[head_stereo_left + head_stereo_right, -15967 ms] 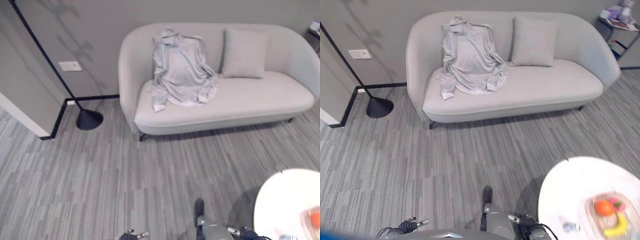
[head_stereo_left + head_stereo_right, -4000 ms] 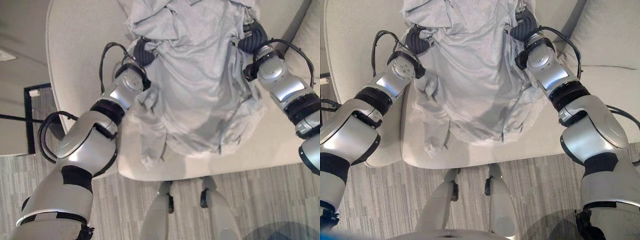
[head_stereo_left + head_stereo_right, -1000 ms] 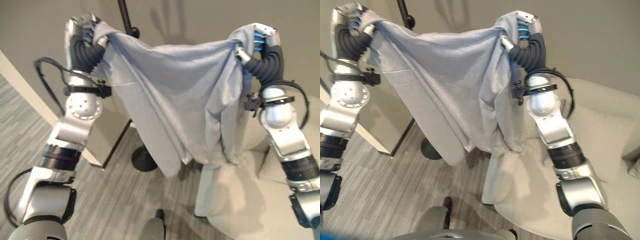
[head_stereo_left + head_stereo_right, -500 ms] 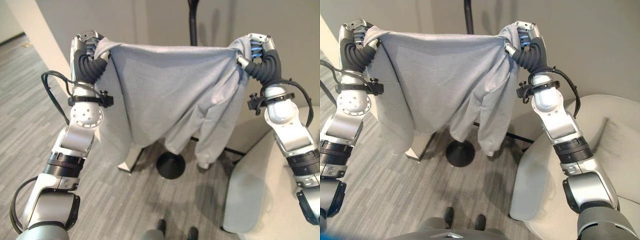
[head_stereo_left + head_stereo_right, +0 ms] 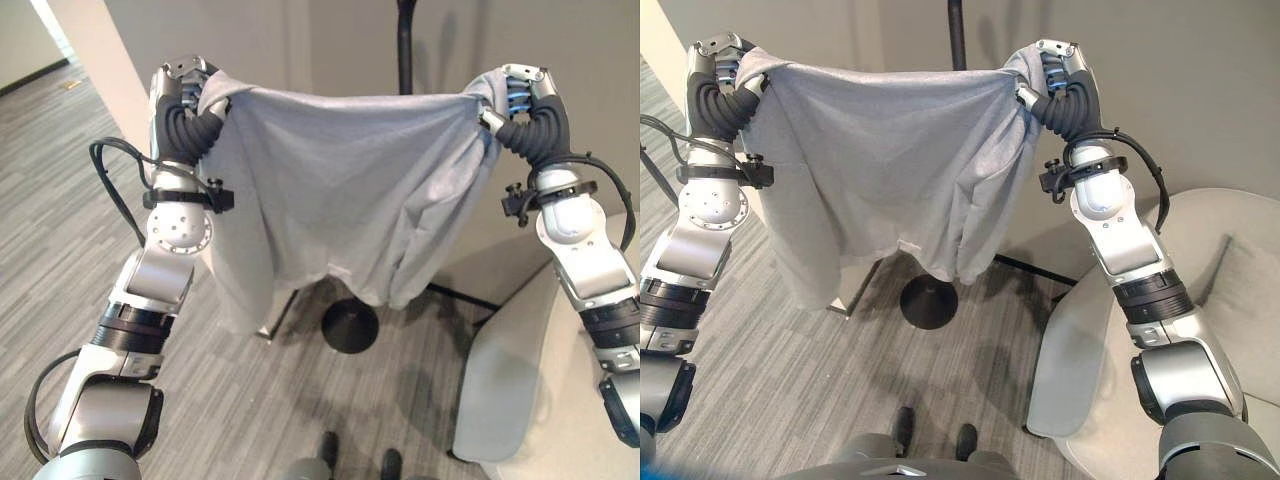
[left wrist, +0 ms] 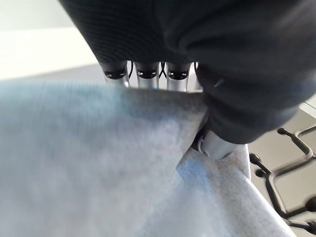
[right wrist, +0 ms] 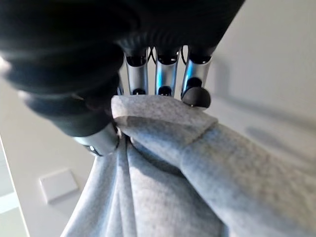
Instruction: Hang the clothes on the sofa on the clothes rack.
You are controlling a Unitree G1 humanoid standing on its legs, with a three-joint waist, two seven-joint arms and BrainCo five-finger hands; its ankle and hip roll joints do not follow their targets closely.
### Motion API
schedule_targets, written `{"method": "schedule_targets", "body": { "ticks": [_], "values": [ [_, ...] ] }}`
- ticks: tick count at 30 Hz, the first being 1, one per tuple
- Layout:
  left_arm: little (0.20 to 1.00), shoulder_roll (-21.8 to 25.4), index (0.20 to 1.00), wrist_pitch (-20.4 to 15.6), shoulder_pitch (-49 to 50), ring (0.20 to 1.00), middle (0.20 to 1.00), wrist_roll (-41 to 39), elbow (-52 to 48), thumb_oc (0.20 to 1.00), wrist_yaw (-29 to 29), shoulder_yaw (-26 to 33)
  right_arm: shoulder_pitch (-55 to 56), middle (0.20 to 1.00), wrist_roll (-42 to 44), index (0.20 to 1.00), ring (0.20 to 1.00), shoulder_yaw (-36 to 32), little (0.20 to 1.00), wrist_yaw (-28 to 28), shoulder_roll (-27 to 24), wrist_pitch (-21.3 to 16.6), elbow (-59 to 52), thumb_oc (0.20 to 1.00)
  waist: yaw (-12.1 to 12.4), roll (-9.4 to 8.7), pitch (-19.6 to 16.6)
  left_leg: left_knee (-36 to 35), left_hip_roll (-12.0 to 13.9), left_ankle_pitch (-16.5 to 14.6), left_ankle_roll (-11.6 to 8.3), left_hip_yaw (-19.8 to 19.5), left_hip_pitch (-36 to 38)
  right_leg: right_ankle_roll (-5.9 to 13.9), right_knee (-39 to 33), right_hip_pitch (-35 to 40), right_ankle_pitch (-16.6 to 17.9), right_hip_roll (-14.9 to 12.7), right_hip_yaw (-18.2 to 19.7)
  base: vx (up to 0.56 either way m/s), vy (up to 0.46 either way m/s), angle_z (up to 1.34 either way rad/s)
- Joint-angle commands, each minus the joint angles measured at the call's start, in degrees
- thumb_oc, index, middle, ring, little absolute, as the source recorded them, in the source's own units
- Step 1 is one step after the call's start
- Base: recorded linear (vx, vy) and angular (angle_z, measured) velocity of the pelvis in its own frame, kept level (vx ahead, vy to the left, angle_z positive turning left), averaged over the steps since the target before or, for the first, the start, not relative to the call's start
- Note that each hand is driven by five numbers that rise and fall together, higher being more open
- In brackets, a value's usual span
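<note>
A light grey long-sleeved shirt (image 5: 340, 190) hangs stretched between my two raised hands, well clear of the floor. My left hand (image 5: 180, 85) is shut on its one upper corner, with the fingers (image 6: 143, 74) and thumb pinching the cloth (image 6: 74, 158). My right hand (image 5: 520, 85) is shut on the other corner, its fingers (image 7: 163, 74) curled over a fold of the cloth (image 7: 197, 168). The black pole of the clothes rack (image 5: 405, 40) rises just behind the shirt's top edge. Its round base (image 5: 350, 325) shows on the floor below the hem.
The grey sofa (image 5: 510, 390) has its rounded end at my lower right, close to the right arm. A pale wall corner (image 5: 90, 60) stands at the left behind the left arm. Grey striped carpet (image 5: 250, 400) lies open in front of the rack.
The view has swung away from the sofa to face the rack. Both hands keep the shirt held high. Its top edge sags a little more and the hanging sleeves have swung.
</note>
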Motion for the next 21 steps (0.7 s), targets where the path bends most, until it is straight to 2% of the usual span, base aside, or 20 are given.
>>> {"method": "schedule_targets", "body": {
  "ticks": [1, 7, 13, 15, 18, 20, 21],
  "values": [
    [0.200, -1.4, 0.200, -1.8, -2.0, 0.200, 0.200, 2.7, 1.3, 0.200, 0.1, -0.7, 0.8, 0.200, 0.4, 0.200, 0.200, -2.2, 0.200, -2.0, -1.3, -2.0, -1.2, 0.200, 1.1, 2.55, -8.2, -1.8, 4.3, 1.5, -3.70, 0.1, -1.6, 3.89, 0.7, -1.7, -2.3, 2.5, -0.3, 0.04, 0.050, -0.04],
    [0.200, -1.5, 0.200, -1.8, 0.1, 0.200, 0.200, 3.4, -0.8, 0.200, -0.5, 0.4, 1.7, 0.200, 0.1, 0.200, 0.200, -2.1, 0.200, -0.9, -0.1, -2.0, -1.6, 0.200, 2.0, 2.33, -8.1, -1.7, 2.9, -0.2, -2.65, -2.1, 0.2, 4.40, 0.7, -1.1, -1.9, 1.7, 1.2, 0.03, 0.062, -0.05],
    [0.200, -1.4, 0.200, -1.8, -0.4, 0.200, 0.200, 3.8, -1.4, 0.200, -0.9, -0.2, 1.7, 0.200, 0.4, 0.200, 0.200, -2.5, 0.200, -0.8, -0.9, -1.8, -1.3, 0.200, 1.9, 1.94, -8.4, -0.4, 2.4, -1.5, -1.45, -1.3, -0.2, 5.32, 0.9, -1.1, -1.5, 0.2, 1.6, 0.01, 0.107, -0.08],
    [0.200, -1.3, 0.200, -1.7, -0.7, 0.200, 0.200, 3.6, -1.5, 0.200, -1.2, -0.7, 1.9, 0.200, 0.1, 0.200, 0.200, -2.9, 0.200, -1.0, -0.7, -1.7, -1.4, 0.200, 1.9, 2.10, -7.9, 0.6, 2.2, -2.1, -0.70, -0.7, -0.3, 5.45, 4.7, -2.5, -1.9, -0.9, 1.6, 0.00, 0.111, -0.02],
    [0.200, -1.3, 0.200, -1.6, -1.3, 0.200, 0.200, 3.2, -1.4, 0.200, -1.3, -1.2, 1.4, 0.200, -0.8, 0.200, 0.200, -3.3, 0.200, -1.6, -0.9, -1.6, -1.6, 0.200, 1.5, 2.96, -5.5, 1.5, 2.6, -2.7, 0.22, 0.2, 0.3, 5.97, 15.6, -7.6, -1.8, -1.3, 1.8, -0.07, 0.099, -0.12],
    [0.200, -1.3, 0.200, -1.6, -1.8, 0.200, 0.200, 3.1, -1.2, 0.200, -1.3, -1.4, 0.9, 0.200, -0.7, 0.200, 0.200, -3.7, 0.200, -1.9, -0.9, -1.6, -1.3, 0.200, 1.2, 3.43, -5.1, 1.3, 3.4, -2.5, -0.21, -0.4, 0.4, 5.49, 18.9, -9.9, -2.7, -1.9, 2.3, 0.00, -0.034, -0.27],
    [0.200, -1.3, 0.200, -1.7, -2.1, 0.200, 0.200, 3.1, -1.2, 0.200, -1.3, -1.5, 0.6, 0.200, -0.7, 0.200, 0.200, -3.8, 0.200, -2.1, -1.1, -1.6, -1.2, 0.200, 1.1, 3.50, -5.2, 1.1, 3.7, -2.5, -0.46, -0.7, 0.6, 5.18, 18.0, -10.0, -2.8, -2.5, 2.7, 0.05, -0.058, -0.14]
  ]
}}
